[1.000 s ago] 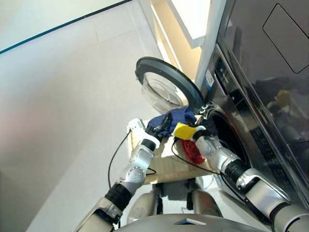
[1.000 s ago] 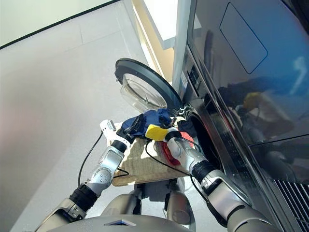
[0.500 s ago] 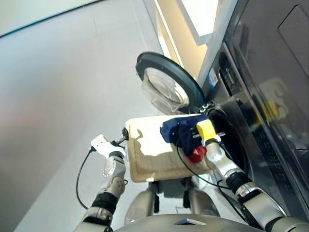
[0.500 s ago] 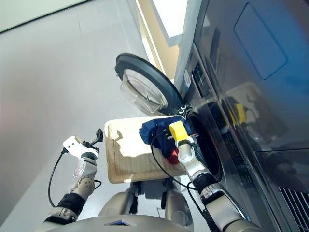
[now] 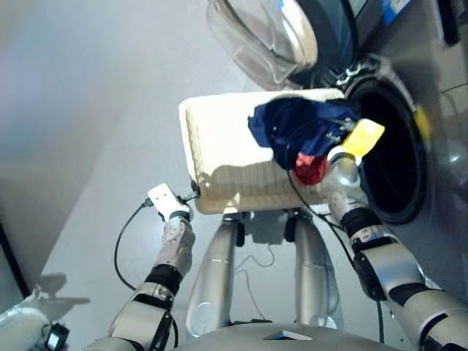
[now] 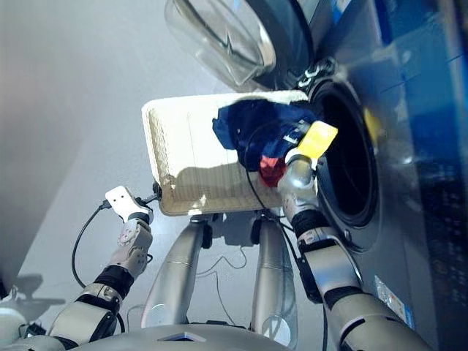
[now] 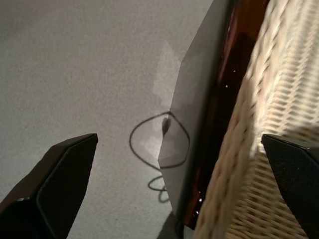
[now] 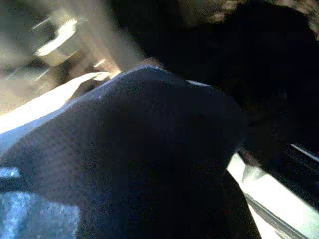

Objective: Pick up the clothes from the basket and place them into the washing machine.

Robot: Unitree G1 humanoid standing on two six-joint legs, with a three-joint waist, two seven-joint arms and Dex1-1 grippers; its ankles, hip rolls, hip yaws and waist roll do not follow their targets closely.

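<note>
Care now: my right pincer (image 5: pixel 338 140), grip hidden, should carry the navy blue soft garment (image 5: pixel 289 126) deep into the dark round drum hole (image 5: pixel 391 157); left pincer (image 7: pixel 164 149) spread, idle.

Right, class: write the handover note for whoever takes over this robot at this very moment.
Left gripper: open, empty, low beside the near corner of the basket.
Right gripper: at the clothes, by the drum mouth; fingers hidden by cloth, so grip unconfirmed.
Navy garment heaped at the basket's machine-side end, coral-red garment beside it. Black garment not clearly told apart.
Washing machine: door open; drum looks dark, with no clothes visible inside.
Done: nothing visibly loaded. Left: move all the clothes in.
</note>
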